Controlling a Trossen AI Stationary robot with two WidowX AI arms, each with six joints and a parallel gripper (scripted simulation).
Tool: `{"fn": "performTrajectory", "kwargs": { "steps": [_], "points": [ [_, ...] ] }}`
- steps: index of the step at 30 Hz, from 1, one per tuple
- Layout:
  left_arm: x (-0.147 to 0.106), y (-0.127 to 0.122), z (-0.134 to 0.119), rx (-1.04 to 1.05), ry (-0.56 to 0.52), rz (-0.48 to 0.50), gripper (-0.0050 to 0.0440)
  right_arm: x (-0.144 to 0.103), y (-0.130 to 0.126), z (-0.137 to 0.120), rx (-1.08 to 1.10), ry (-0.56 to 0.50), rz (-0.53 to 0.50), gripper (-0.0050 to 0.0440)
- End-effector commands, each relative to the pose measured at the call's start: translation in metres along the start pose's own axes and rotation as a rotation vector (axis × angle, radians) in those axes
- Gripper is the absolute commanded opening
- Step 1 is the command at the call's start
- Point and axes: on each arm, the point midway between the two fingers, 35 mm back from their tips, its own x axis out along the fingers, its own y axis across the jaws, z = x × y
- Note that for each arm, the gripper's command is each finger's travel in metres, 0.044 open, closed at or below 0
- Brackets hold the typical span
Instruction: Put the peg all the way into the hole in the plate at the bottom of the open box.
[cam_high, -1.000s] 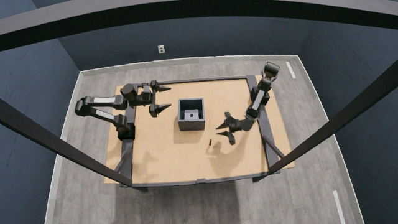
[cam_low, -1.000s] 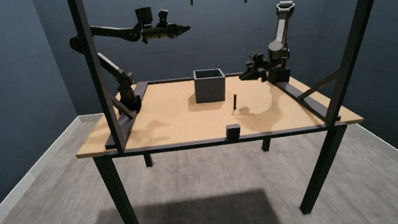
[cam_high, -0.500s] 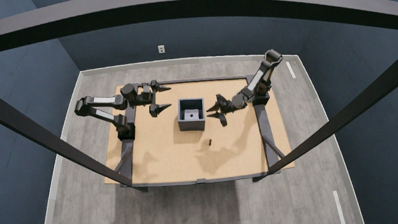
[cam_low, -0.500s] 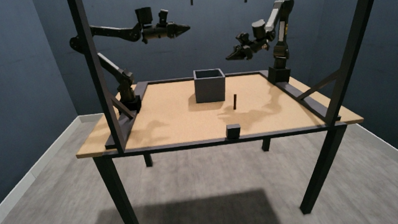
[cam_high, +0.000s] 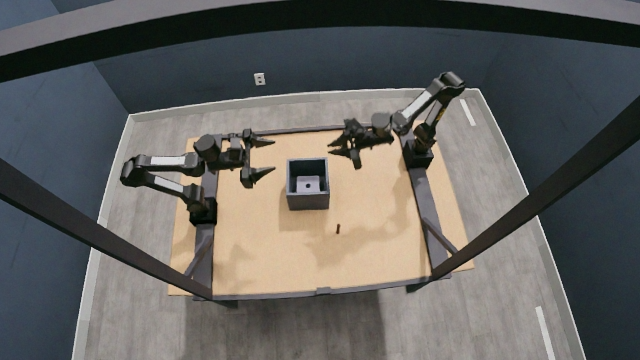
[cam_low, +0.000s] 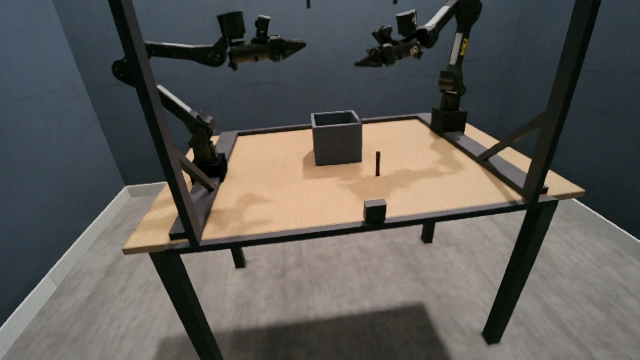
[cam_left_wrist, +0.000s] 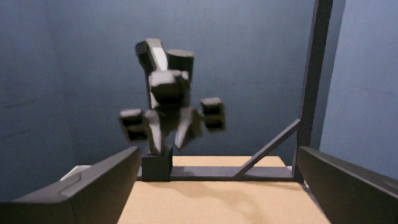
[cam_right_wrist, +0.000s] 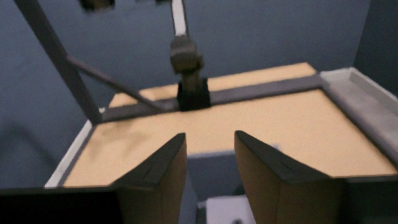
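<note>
Peg upright on tabletop, near open box, toward its five o'clock in top view. Plate at box bottom; hole seems unfilled, though small. Right gripper above table, box's one o'clock, part-open, nothing held. Left gripper wide, box's ten o'clock.
</note>
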Motion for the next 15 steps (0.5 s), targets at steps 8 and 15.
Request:
{"fn": "performTrajectory", "kwargs": {
  "steps": [8, 15],
  "points": [
    [-0.002, 0.001, 0.003, -0.004, -0.011, 0.001, 0.044, -0.013, -0.027, 0.02, -0.018, -0.026, 0.019, 0.0125],
    [-0.002, 0.001, 0.004, -0.004, -0.012, 0.001, 0.044, -0.005, -0.012, 0.035, -0.04, -0.037, 0.035, 0.0125]
  ]
}}
